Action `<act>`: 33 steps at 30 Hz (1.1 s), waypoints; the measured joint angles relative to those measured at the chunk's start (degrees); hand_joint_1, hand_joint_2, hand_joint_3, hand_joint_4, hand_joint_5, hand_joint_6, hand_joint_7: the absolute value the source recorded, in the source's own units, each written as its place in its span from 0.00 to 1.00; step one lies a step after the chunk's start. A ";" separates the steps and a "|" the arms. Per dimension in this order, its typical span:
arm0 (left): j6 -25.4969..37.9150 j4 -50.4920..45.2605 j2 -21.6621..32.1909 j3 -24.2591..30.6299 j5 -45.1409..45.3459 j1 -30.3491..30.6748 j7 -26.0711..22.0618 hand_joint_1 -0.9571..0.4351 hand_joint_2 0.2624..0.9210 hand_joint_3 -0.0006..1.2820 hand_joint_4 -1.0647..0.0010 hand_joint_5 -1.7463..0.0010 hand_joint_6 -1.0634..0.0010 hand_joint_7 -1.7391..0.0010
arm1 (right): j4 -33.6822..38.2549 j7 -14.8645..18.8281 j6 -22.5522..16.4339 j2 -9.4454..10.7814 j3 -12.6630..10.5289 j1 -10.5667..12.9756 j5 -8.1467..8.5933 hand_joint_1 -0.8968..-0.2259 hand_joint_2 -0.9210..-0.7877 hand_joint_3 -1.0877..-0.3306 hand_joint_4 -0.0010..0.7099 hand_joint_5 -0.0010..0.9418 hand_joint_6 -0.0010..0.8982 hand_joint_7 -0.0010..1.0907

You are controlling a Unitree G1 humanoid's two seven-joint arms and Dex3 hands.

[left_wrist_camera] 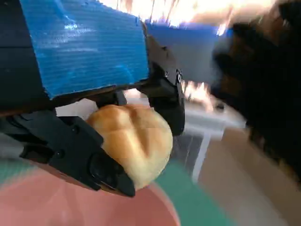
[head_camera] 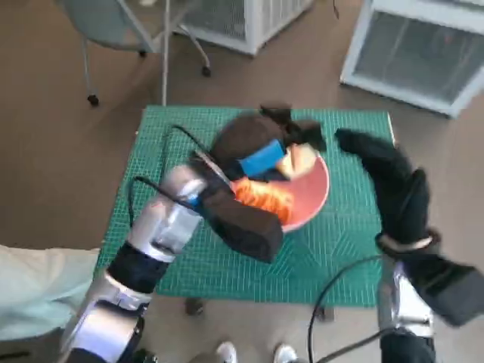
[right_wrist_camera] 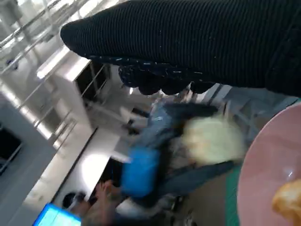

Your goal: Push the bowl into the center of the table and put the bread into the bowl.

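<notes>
So the left hand, the black one with blue tape over its back, has the round golden bread roll with a scored crust clamped between its black fingers. The left wrist view shows that clearly: fingers on both sides of the roll, with pink rim right underneath. That makes sense for the task, since the roll looks like it's being held above the shallow salmon-pink plastic bowl for a drop, not yet let go. In the head view that same hand hangs over the bowl's far side, and the bread only peeks out as a pale patch next to the tape.

The bowl sits pretty much mid-tabletop on the green gridded cutting mat, so I'd guess the pushing part is done and only the release is left.

There's already something orange and lumpy in the bowl, too blurry to identify. It might crowd the landing spot a bit.

The right hand, in the black knitted glove, is raised just beside the bowl's right edge with nothing in it and its fingers loosely extended. It's near enough that I'd watch it when the left arm pulls back.

Off the tabletop: a wheeled chair base and white cabinets on the brown floor, well apart from the action.
</notes>
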 measured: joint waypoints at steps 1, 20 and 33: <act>-0.08 0.69 -0.24 -0.14 -0.16 0.01 -0.38 0.60 1.00 0.14 0.49 0.46 0.53 0.23 | -0.12 -0.12 0.00 0.00 -0.03 0.17 -0.04 0.32 0.00 0.43 0.19 0.01 0.00 0.35; 0.62 -0.66 1.54 -0.19 -0.99 1.65 -3.77 0.32 0.97 0.01 0.99 1.00 0.81 0.97 | -0.91 -2.20 0.08 -0.04 -0.47 0.64 -1.37 0.32 0.00 0.43 0.20 0.01 0.00 0.36; -2.24 -1.21 3.58 3.34 -8.24 2.71 -7.44 0.27 1.00 0.01 1.00 1.00 0.83 0.99 | -1.81 -2.43 1.93 -0.47 -0.67 0.44 -1.17 0.31 0.00 0.45 0.20 0.01 0.00 0.38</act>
